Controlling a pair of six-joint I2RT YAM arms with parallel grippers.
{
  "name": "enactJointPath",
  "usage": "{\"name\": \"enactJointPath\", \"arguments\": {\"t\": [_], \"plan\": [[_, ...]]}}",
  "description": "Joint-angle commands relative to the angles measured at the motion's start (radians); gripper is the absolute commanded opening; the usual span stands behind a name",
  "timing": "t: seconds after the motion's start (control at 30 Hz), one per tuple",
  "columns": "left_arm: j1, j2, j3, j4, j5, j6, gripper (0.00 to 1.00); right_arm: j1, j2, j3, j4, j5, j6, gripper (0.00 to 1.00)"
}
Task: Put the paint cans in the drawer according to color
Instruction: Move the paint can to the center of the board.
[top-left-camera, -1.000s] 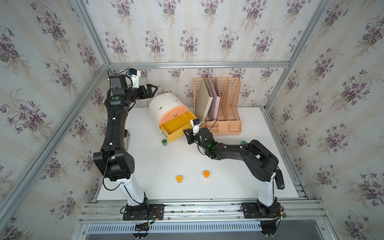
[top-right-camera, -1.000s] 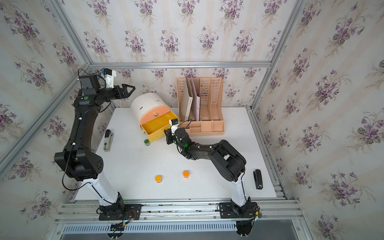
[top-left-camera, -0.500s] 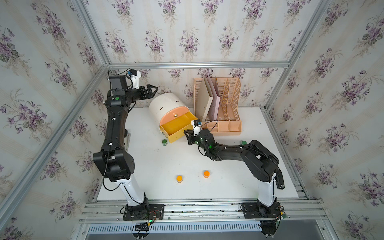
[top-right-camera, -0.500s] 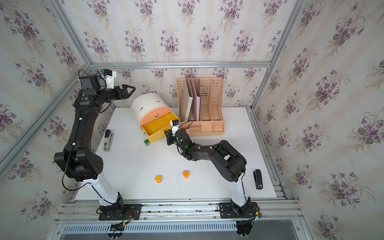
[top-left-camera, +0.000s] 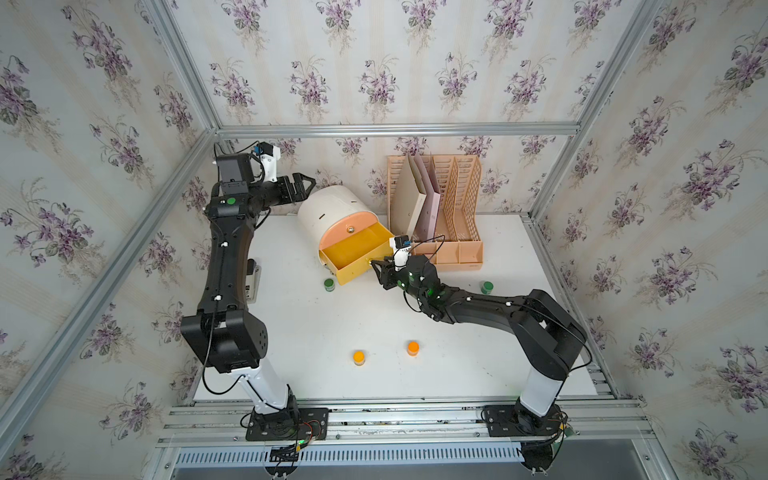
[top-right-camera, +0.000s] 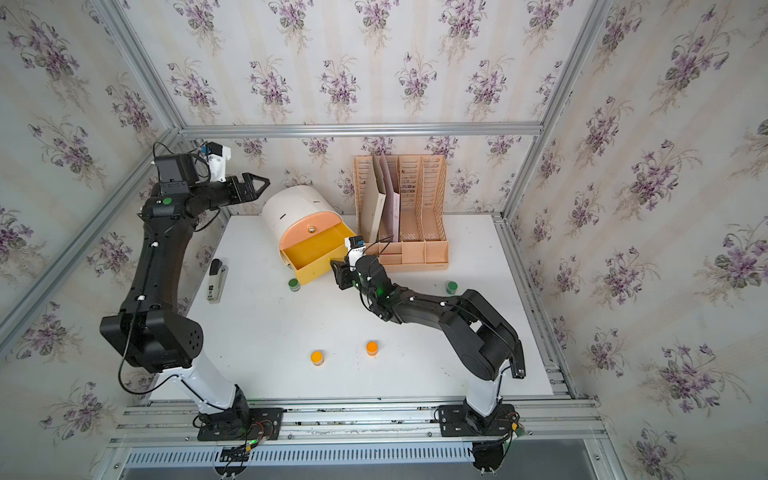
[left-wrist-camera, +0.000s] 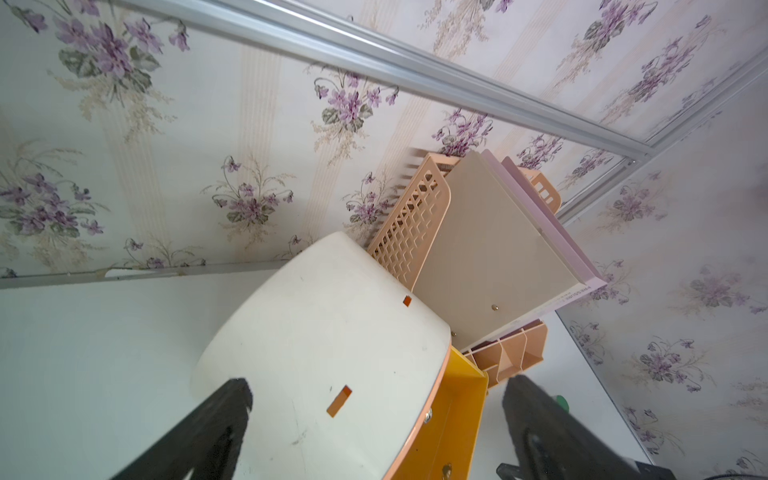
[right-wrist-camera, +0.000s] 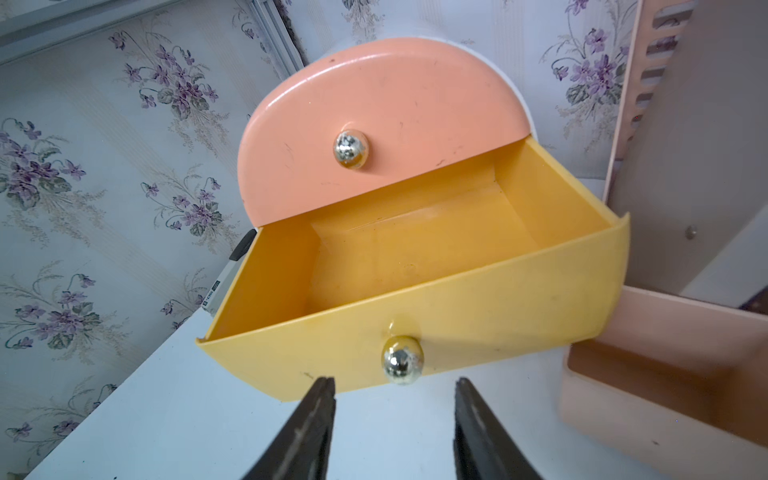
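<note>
The right wrist view shows the open yellow drawer (right-wrist-camera: 478, 316) empty, with the right gripper (right-wrist-camera: 395, 386) jaws half-parted before its knob (right-wrist-camera: 402, 359), holding nothing. In a top view, the left gripper (top-left-camera: 309, 187) gapes wide and the paint cans (top-left-camera: 359, 356) stand on the table (top-left-camera: 311, 328).

Lab test cell: aluminium frame (top-left-camera: 395, 129), wallpapered walls (top-left-camera: 374, 62).

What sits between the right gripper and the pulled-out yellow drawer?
Nothing. In the right wrist view the right gripper, jaws parted, faces the gold knob of the yellow drawer, with only bare table between.
</note>
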Motion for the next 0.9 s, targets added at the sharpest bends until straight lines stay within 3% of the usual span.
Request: {"name": "enactJointPath", "arguments": {"t": [0.0, 0.47, 0.67, 0.87], "plan": [[-0.026, -0.066, -0.093, -0.022, -0.031, -0.016, 0.99, -0.001, -0.068, -0.030, -0.127, 0.014, -0.003, 0.50], [-0.360, -0.431, -0.510, -0.040, -0.295, -0.033, 0.99, 0.030, -0.364, -0.086, -0.899, 0.097, 0.222, 0.50], [-0.415, -0.520, -0.589, -0.095, -0.366, -0.047, 0.99, 0.105, -0.434, -0.148, -1.033, 0.047, 0.357, 0.51], [-0.417, -0.588, -0.642, -0.134, -0.433, -0.020, 0.99, 0.189, -0.402, -0.134, -1.137, 0.048, 0.433, 0.52]]}}
